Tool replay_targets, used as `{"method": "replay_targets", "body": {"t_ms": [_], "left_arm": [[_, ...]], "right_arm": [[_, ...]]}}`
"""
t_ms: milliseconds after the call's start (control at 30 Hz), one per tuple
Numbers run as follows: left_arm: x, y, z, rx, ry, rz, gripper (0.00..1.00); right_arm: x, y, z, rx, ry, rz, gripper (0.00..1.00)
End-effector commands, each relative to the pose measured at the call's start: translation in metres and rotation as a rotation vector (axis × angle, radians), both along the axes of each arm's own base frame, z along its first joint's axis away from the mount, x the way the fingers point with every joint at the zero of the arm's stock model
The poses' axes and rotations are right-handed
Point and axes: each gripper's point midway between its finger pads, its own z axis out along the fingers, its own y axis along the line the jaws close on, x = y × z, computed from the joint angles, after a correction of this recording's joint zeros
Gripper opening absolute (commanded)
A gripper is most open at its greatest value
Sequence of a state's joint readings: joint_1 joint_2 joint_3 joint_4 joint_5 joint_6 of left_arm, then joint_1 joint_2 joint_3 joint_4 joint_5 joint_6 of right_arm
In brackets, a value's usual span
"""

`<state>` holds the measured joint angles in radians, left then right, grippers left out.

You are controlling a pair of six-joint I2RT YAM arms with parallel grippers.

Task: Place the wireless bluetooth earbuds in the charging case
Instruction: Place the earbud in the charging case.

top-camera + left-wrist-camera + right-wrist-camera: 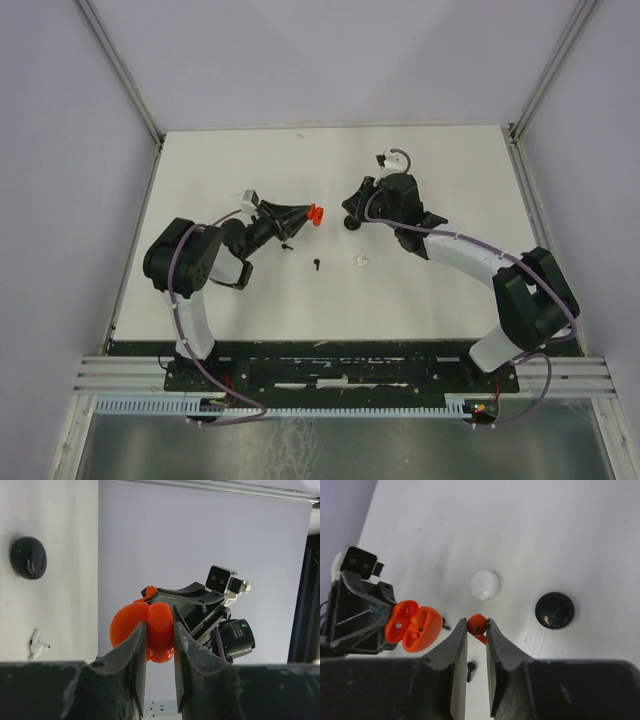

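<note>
The orange charging case [413, 625] hangs open above the table with its two sockets showing, and my left gripper [159, 626] is shut on it [150, 630]. In the top view the case [316, 214] sits at that gripper's tip. To its right, my right gripper [476, 624] is shut on a red earbud [477, 625], both fingers pressing its round head. Two black earbuds [286, 245] [316, 265] and a white earbud [361, 263] lie on the table. The red earbud is lifted.
A black round disc [554, 610] and a white one [485, 585] rest on the table beyond my right fingers. The black disc [350, 222] shows beside the right arm from above. Grey walls close in the white table [200, 300] on three sides.
</note>
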<state>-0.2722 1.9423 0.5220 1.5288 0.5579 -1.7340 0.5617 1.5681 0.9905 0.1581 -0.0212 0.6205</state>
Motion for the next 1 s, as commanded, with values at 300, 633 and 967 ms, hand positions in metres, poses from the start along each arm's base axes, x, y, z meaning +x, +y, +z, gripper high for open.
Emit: {"method": "replay_targets", "body": {"t_ms": [300, 633, 967], "left_arm": [[0.005, -0.015, 0.086, -0.17, -0.191, 0.035, 0.03], [0.009, -0.028, 0.085, -0.2, -0.17, 0.027, 0.03], [0.013, -0.031, 0.084, -0.206, -0.158, 0.036, 0.03]], "right_arm": [[0.001, 0.031, 0.093, 0.395, -0.359, 0.11, 0.01], [-0.011, 0.031, 0.107, 0.459, -0.403, 0.143, 0.01], [-0.017, 0.032, 0.105, 0.48, -0.429, 0.168, 0.01]]}}
